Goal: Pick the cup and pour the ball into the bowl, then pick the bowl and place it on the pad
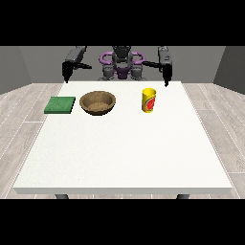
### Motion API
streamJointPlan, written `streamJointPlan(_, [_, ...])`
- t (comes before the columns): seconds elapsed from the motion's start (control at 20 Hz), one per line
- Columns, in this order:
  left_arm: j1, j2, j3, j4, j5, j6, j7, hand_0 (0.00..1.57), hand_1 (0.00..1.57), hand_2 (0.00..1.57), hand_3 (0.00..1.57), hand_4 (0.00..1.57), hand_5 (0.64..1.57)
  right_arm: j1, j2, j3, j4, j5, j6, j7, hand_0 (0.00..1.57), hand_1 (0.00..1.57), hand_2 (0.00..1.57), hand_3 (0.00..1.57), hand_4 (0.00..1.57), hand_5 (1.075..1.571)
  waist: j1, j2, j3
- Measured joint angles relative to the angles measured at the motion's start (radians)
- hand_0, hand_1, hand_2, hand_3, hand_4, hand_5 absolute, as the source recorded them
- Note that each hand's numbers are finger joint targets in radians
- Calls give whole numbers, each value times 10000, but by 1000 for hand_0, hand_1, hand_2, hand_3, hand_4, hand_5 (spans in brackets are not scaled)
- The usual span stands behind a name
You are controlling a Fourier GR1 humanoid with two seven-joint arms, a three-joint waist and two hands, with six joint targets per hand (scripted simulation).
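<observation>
Front view shows both hands hanging at the table's far edge, touching nothing; whether their fingers are spread or curled cannot be told. The hand at the view's right [166,75] hovers behind the cup [149,100], the hand at the view's left [65,74] behind the pad [60,105]. A careless reach would likely tip the tall cup, spilling its ball short of the bowl [97,102]. Yellow with a red mark, the cup stands upright, right of the brown bowl, on the white table [124,153].
</observation>
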Motion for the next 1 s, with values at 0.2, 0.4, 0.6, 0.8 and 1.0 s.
streamJointPlan(0.2, [-472,-49,161,1211,-207,127,-716,0,0,0,0,0,1239,-198,-189,-201,657,-71,239,-411,0,0,0,0,0,1563,-143,-2,1])
streamJointPlan(0.4, [-753,-159,331,2280,-360,333,-1559,0,0,0,0,0,1238,-419,-445,-481,1222,-324,528,-526,0,0,0,0,0,1563,-207,25,-1])
streamJointPlan(0.6, [-1129,-291,568,3202,-377,542,-2515,0,0,0,0,0,1271,-679,-795,-774,1665,-526,918,-969,0,0,0,0,0,1559,-378,491,0])
streamJointPlan(0.8, [-1436,-514,702,4311,-461,813,-3403,0,0,0,0,0,1254,-851,-985,-874,1854,-637,1122,-1067,0,0,0,0,0,1558,-540,646,-3])
streamJointPlan(1.0, [-1920,-334,1000,5399,-383,816,-3963,0,0,0,0,0,1238,-912,-1144,-945,1989,-760,1373,-1186,0,0,0,0,0,1560,-695,724,-2])
